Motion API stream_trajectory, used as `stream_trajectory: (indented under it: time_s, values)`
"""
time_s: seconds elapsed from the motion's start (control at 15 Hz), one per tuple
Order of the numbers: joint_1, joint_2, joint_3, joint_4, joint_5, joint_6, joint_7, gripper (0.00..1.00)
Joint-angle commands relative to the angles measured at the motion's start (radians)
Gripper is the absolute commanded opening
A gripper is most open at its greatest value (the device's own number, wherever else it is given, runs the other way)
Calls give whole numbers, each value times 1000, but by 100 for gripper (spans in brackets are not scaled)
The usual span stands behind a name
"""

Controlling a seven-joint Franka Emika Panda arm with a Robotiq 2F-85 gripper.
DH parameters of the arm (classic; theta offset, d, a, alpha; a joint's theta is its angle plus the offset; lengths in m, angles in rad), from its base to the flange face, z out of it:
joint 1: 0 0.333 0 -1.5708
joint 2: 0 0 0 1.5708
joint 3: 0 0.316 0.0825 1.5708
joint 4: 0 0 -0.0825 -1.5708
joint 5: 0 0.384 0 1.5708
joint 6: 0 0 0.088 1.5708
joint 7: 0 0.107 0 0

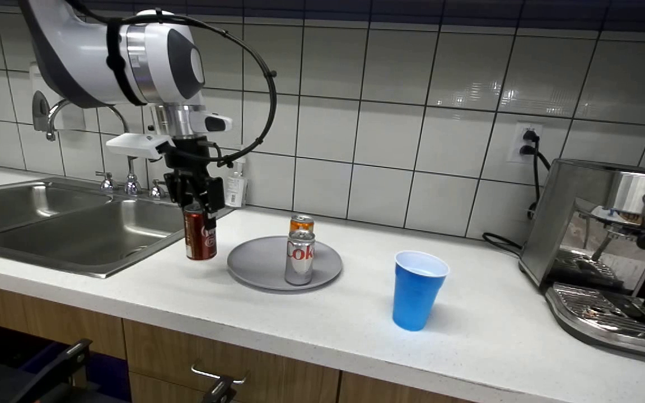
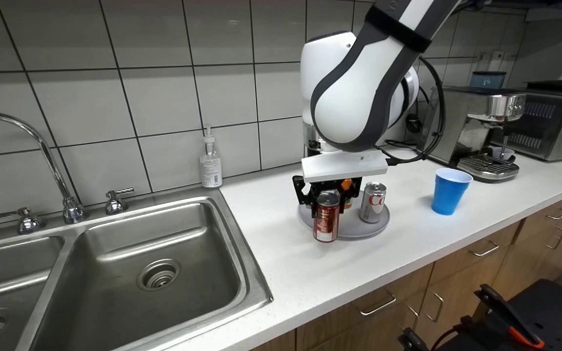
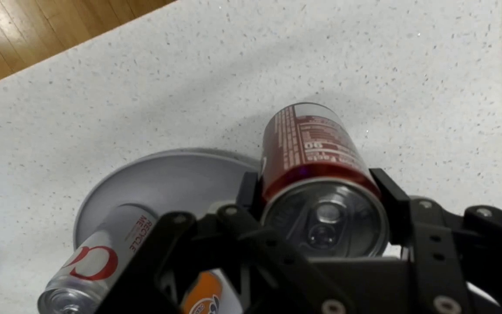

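Tabletop [image 1: 333,319], white and finely speckled, runs along a tiled wall [image 1: 389,129] above wooden drawers [image 1: 283,369], with a steel sink [image 2: 164,222] set in and a coffee machine [image 1: 552,207] well apart. We see the hand [image 3: 320,192] grasping a red can [image 1: 196,240], upright, between the sink and a grey plate [image 1: 255,260]; whether its base touches down, we cannot tell. A silver can [image 1: 300,260] stands on the plate near an orange can [image 1: 302,224]; a blue cup [image 1: 416,296] stands towards the coffee machine

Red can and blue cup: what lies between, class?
In both exterior views, between the red can and blue cup lies the gray plate, bearing the silver Coke can; an orange-labelled can also shows.
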Motion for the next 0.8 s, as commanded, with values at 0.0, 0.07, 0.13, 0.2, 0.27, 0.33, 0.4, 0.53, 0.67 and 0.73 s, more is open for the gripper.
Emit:
stream_trajectory:
  time_s: [0.0,0.07,0.13,0.2,0.27,0.33,0.4,0.53,0.67,0.73]
  values:
    - [2,-40,31,-33,4,-19,-9,39]
    - [4,-36,37,-35,5,-19,-9,39]
    - [6,-31,42,-36,5,-20,-8,39]
    - [9,-27,47,-35,3,-22,-7,39]
    - [11,-25,51,-37,1,-21,-6,39]
    - [14,-23,54,-38,1,-22,-6,39]
    - [15,-20,57,-38,0,-22,-6,39]
    - [19,-13,61,-37,-5,-27,-5,39]
    - [23,-8,60,-38,-6,-27,-4,39]
    - [25,-3,59,-37,-7,-27,-3,39]
